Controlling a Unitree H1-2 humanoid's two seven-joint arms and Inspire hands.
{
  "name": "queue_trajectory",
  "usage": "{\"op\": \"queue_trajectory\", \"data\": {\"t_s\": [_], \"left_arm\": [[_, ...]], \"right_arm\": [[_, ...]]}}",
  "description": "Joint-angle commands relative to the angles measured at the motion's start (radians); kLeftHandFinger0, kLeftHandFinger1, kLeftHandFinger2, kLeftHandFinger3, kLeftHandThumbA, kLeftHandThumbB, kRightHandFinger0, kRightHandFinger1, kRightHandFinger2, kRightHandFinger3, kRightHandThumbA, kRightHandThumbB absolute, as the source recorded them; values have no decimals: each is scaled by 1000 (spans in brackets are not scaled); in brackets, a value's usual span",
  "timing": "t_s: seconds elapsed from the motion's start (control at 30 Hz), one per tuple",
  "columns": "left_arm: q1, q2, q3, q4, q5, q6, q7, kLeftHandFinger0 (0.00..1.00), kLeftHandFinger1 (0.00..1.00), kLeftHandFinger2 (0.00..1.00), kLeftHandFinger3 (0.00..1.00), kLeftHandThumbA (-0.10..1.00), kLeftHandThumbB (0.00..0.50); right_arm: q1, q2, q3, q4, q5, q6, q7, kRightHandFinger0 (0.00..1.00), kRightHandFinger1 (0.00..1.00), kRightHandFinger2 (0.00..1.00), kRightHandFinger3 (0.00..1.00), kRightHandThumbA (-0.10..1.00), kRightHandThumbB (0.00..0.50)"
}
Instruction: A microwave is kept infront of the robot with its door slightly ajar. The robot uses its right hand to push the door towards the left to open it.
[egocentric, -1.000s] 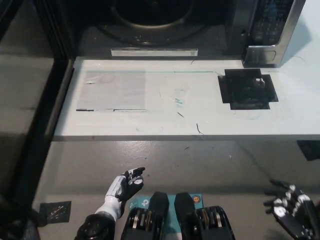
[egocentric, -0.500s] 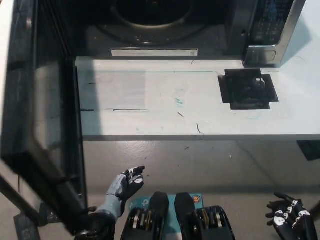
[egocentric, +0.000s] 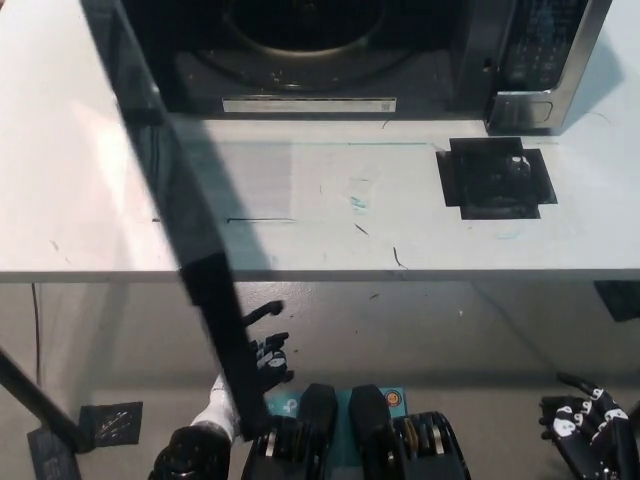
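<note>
The microwave stands at the far edge of the white table, and its door is swung out toward the robot, seen edge-on as a dark bar running to the lower left. The door is swinging shut. Inside shows only the round turntable, with nothing on it. The right hand hangs low at bottom right, fingers half curled, holding nothing. The left hand rests low by the door edge; it is open.
</note>
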Motion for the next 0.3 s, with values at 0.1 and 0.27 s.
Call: {"op": "queue_trajectory", "data": {"t_s": [0.1, 0.27], "left_arm": [[-35, -1, 4, -12, -4, -28, -5, 869, 875, 901, 788, 216, 287], [-39, -1, 7, -10, -11, -30, -9, 862, 868, 893, 785, 219, 295]], "right_arm": [[-23, -16, 23, 47, -124, -103, -66, 293, 357, 463, 654, 125, 168], [-30, -20, 26, 61, -127, -117, -69, 279, 342, 438, 635, 125, 184]]}}
